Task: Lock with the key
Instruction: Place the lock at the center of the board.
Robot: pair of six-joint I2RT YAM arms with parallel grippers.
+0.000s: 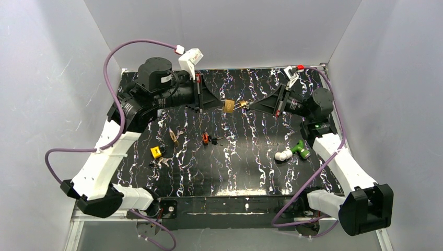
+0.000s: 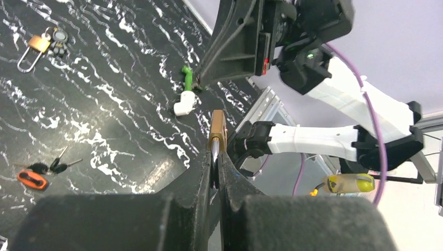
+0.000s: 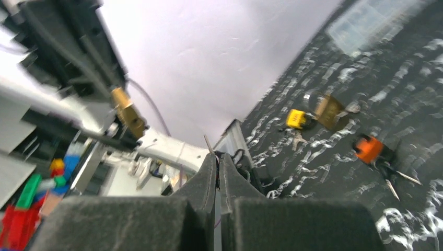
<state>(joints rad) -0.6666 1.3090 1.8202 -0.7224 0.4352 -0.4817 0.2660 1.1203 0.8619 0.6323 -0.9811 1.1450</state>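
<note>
Pinching the brass padlock [image 1: 228, 106], the left claw [image 1: 215, 106] holds it in the air over the middle of the tabletop [image 1: 251, 167]. Right claw [image 1: 254, 105] is pressed together on a small key [image 1: 244, 104], its tip clear of the lock; not seated. Best practice, I'd judge: steady lock, blade square to the keyhole, push straight, then turn gently.

Overhead view down onto table [image 1: 235, 172]; wrist views close, tilted, apparently facing each other
</note>
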